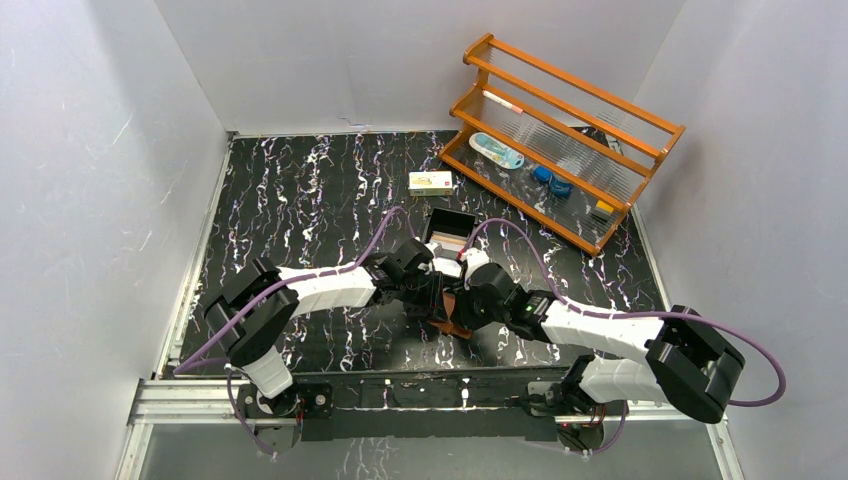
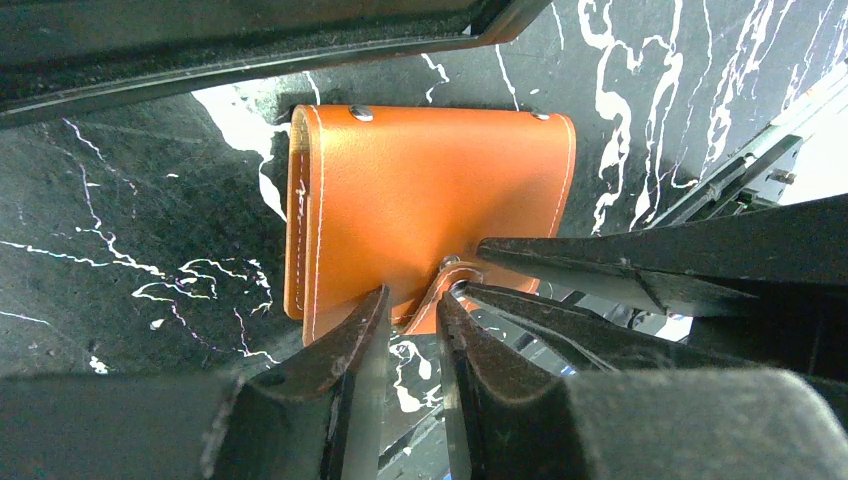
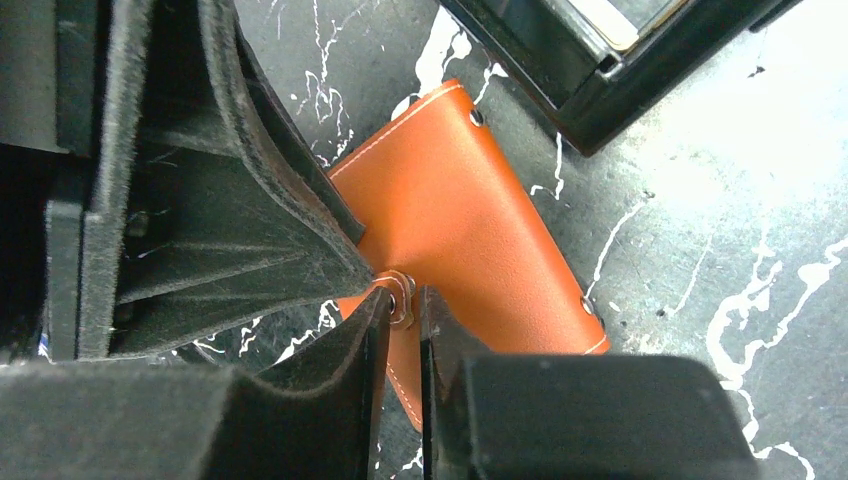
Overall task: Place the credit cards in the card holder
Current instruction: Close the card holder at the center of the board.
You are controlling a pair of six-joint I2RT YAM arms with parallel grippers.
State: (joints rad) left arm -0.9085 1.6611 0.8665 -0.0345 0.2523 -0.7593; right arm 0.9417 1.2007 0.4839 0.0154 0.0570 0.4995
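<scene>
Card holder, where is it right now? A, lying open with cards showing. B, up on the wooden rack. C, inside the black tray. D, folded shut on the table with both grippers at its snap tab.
D: the card holder lies folded shut on the table beside the black tray, with the left gripper and the right gripper both at its snap tab.

I operate in a robotics lab test cell. Indicators: plain white panels [image 1: 100,150] enclose my black marbled bench [image 1: 300,190] on three sides; my arms [image 1: 600,330] mount on an aluminium rail [image 1: 400,395] at its near edge.
</scene>
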